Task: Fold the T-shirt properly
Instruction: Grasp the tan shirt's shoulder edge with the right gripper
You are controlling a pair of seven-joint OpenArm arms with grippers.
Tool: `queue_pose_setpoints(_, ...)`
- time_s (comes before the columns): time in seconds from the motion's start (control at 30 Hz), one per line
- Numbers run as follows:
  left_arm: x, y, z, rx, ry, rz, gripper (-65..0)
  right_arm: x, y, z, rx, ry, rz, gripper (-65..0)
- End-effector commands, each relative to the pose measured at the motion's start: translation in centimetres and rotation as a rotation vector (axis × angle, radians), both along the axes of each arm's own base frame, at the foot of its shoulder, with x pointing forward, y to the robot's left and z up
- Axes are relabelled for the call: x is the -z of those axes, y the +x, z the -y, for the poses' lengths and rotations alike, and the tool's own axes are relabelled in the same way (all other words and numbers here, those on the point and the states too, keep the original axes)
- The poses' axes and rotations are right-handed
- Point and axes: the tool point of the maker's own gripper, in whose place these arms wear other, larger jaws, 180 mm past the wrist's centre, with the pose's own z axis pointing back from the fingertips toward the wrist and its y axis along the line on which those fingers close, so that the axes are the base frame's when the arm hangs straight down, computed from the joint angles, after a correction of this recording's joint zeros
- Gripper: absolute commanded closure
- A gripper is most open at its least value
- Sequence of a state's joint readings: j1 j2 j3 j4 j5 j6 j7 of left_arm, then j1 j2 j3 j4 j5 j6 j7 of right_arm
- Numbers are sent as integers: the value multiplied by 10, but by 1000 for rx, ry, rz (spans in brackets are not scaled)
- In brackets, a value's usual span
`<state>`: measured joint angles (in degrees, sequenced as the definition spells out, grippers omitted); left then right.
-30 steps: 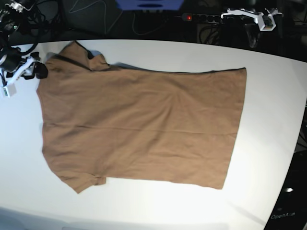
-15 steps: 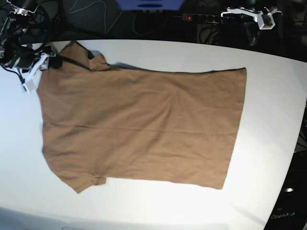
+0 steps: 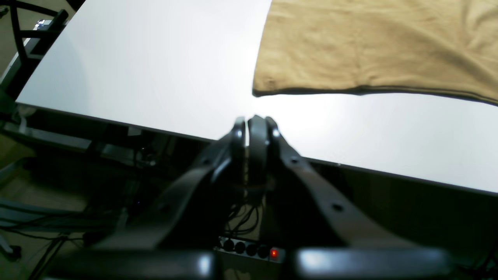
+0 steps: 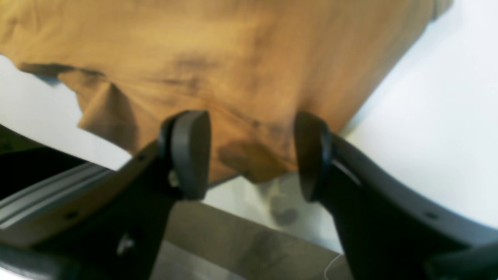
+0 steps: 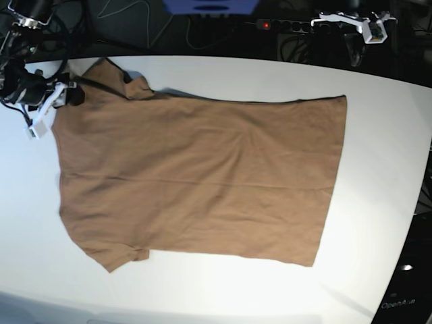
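Plain tan-brown T-shirt (image 5: 196, 179), dark collar, white table (image 5: 378, 169)

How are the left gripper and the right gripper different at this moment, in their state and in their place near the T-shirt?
The left gripper is shut; the right gripper is open. The left gripper sits off the table's edge, apart from the T-shirt; the right gripper hovers at the shirt's collar end, its dark pads straddling a cloth edge. Neither one holds anything.
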<state>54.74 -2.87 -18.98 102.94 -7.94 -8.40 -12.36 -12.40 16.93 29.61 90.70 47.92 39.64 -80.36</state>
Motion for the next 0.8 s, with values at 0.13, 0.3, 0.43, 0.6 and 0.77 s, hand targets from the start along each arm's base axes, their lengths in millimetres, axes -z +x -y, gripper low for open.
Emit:
queue_pose_setpoints(0.13, -7, -1, -2, 0, 12, 19, -11, -12, 7, 15, -11, -39, 30, -348)
queue_pose_setpoints(0.3, -7, -1, -3, -2, 13, 19, -11, -11, 5, 16, -7, -40, 27, -348)
queue_pose_setpoints(0.43, -7, -1, -3, -2, 13, 19, -11, -10, 4, 16, -5, -41, 22, -348)
queue_pose_setpoints(0.6, -7, -1, -3, -2, 13, 19, -11, -1, -5, 23, 6, -73, -27, -348)
queue_pose_setpoints(0.77, -7, -1, -3, -3, 14, 19, -11, 17, -11, 22, 46, -22, -52, -348)
